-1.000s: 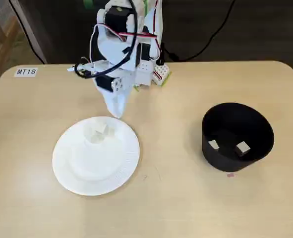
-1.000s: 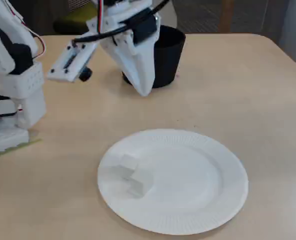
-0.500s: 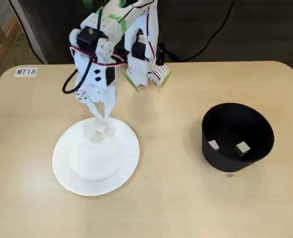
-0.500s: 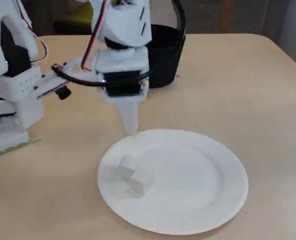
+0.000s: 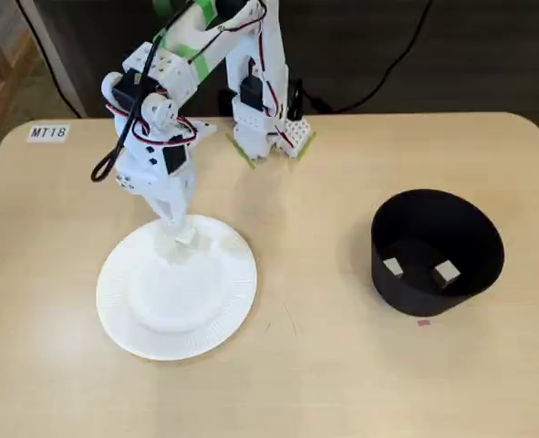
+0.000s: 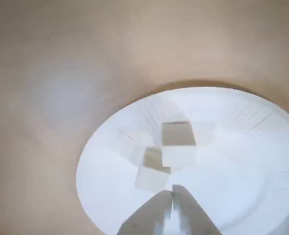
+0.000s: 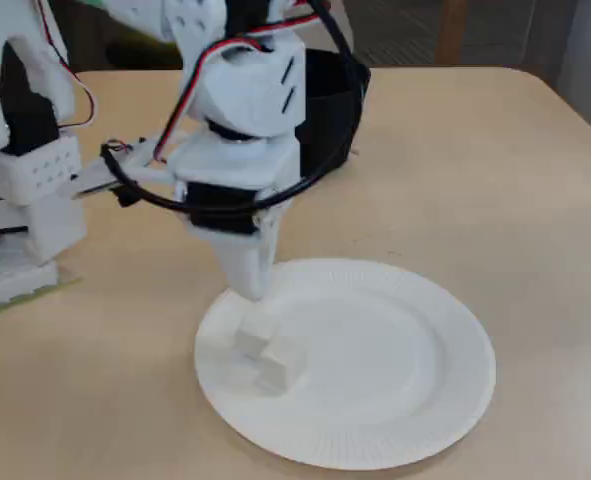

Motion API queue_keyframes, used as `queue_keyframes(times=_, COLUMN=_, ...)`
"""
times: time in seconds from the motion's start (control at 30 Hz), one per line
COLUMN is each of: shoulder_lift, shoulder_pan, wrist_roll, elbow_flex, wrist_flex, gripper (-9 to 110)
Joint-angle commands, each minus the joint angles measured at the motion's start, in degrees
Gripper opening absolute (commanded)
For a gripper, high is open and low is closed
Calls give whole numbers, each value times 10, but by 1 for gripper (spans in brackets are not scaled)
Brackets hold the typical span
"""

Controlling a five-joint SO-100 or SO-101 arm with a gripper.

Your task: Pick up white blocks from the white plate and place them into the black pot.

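White blocks (image 5: 180,243) sit bunched near twelve o'clock on the plate (image 5: 132,310) in a fixed view; two more lie inside the black pot (image 5: 415,292), side by side with a gap between them. A tag (image 5: 48,132) on the pale wood table (image 5: 324,365) reads "MT18". In the wrist view, the pincer (image 6: 172,190) is pressed together, empty, just short of the tilted cubes. In another fixed view it points straight down over them (image 7: 267,355).
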State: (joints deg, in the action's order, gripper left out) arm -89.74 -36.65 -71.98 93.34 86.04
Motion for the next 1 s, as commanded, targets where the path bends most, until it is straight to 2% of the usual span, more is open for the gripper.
queue_keyframes(times=0.0, shoulder_lift=17, shoulder_pan=-4, wrist_roll=11, elbow_flex=-44, wrist_flex=13, gripper=5)
queue_keyframes(times=0.23, shoulder_lift=88, shoulder_pan=-5, wrist_roll=21, elbow_flex=-112, wrist_flex=40, gripper=13)
queue_keyframes(times=0.63, shoulder_lift=163, shoulder_pan=0, wrist_roll=-69, elbow_flex=-194, wrist_flex=42, gripper=16)
queue_keyframes(times=0.97, shoulder_lift=167, shoulder_pan=4, wrist_roll=-64, elbow_flex=-222, wrist_flex=81, gripper=20)
